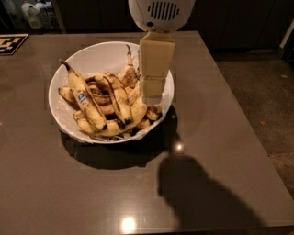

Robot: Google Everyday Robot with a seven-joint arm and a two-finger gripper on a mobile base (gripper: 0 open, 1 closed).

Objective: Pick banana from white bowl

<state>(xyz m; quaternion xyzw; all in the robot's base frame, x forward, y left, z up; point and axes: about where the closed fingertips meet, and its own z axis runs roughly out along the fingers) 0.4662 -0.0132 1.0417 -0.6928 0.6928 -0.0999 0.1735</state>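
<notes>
The banana [118, 102] lies in the middle of the white bowl [98, 55], on top of a heap of other overripe bananas. It runs from far-left to near-right, with a dark brown streak down one side and a blackened end pointing toward the near rim. It sits just left of the gripper [152, 96] and somewhat nearer to the camera. The two look close in this view, but they do not touch.

The gripper hangs down as a pale cream slab from the round white housing [161, 13] at the top of the view. Its lower end is above the right half of the bowl, higher than the top of the heap and in front of the right-hand bananas. Whether it is open or closed cannot be made out from this angle, and nothing is seen held in it.

At the left of the heap lies the banana with the blue sticker [83, 97], well apart from the gripper. The bowl stands on a dark brown table [225, 137], toward its far left part. The arm's shadow [197, 197] falls on the near right of the tabletop.
</notes>
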